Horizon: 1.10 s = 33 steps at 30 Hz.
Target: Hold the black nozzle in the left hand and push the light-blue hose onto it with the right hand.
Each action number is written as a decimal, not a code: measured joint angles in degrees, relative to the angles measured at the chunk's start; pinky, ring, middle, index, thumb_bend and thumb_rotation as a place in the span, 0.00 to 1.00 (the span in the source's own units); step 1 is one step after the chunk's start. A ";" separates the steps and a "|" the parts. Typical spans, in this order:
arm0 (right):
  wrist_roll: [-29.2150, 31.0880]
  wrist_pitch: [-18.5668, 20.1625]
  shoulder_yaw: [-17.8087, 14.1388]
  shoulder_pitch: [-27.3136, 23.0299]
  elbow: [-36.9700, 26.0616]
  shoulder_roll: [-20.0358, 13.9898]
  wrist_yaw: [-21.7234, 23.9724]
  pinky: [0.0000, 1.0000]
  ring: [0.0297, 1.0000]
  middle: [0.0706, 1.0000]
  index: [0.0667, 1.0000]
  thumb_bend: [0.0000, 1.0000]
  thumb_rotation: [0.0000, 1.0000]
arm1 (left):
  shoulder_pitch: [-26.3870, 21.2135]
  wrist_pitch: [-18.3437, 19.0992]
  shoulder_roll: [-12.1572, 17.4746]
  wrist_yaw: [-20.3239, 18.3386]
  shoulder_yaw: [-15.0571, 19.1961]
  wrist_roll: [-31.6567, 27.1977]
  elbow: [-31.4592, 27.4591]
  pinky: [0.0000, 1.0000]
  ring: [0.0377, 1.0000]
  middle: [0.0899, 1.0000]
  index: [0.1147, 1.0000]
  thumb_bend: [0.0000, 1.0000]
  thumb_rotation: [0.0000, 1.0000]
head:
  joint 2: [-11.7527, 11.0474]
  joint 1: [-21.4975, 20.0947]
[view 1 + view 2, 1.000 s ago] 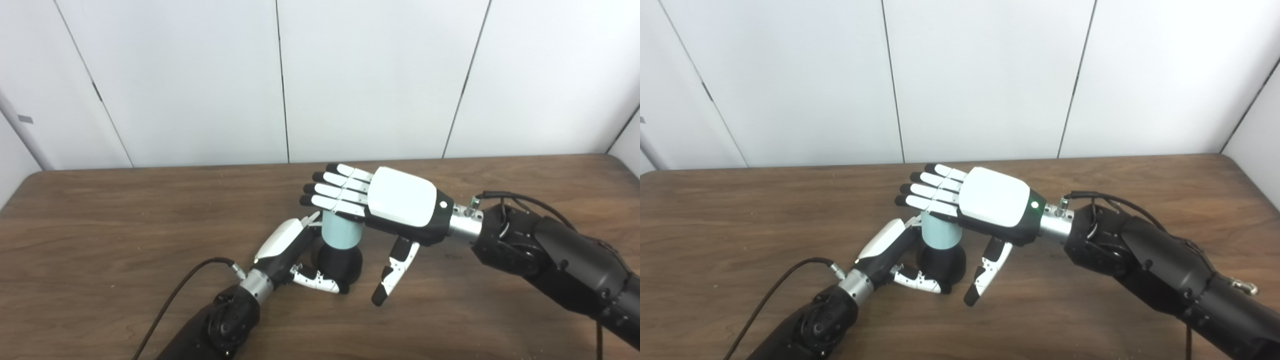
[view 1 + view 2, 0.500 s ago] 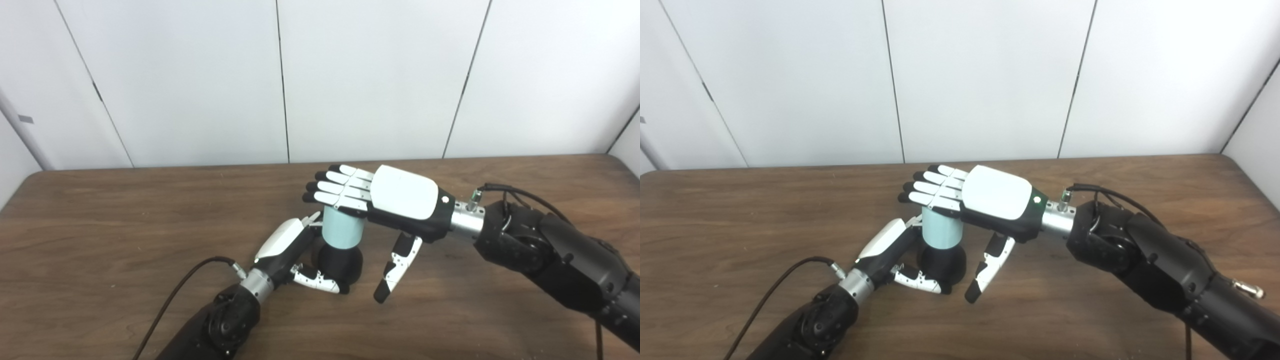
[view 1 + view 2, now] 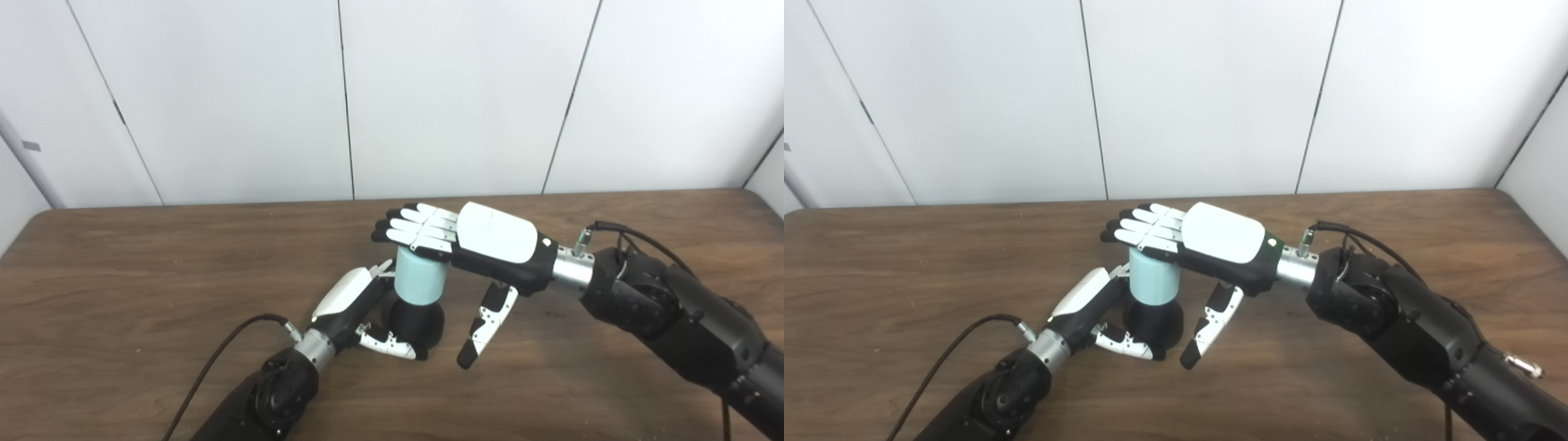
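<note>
Since the earlier frames, the right robot hand [image 3: 484, 245] is seen rolled a little about its length, and its fingers are now pressed flat on top of the light-blue hose [image 3: 419, 279]. Its fingers are held straight and apart from the thumb, nothing being grasped. The hose is stood upright on the black nozzle [image 3: 416, 321], which is set on the worktop [image 3: 122, 294]. The nozzle is gripped at its base by the left robot hand [image 3: 355, 306], fingers and thumb curled round it.
</note>
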 measured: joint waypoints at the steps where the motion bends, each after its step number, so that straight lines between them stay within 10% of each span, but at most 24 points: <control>1: 0.00 0.00 0.01 0.00 0.00 0.00 0.00 1.00 1.00 1.00 1.00 0.86 0.71 | 0.00 0.00 0.00 0.00 0.00 0.00 0.00 1.00 1.00 0.77 0.42 0.52 0.08 | 0.09 -0.09; 33: -9.94 0.33 2.73 -1.62 -2.59 -1.16 -0.18 1.00 1.00 0.98 0.94 0.89 0.76 | 0.03 0.00 0.32 -0.31 0.01 0.00 -0.25 1.00 1.00 0.77 0.42 0.52 0.08 | 0.44 -0.09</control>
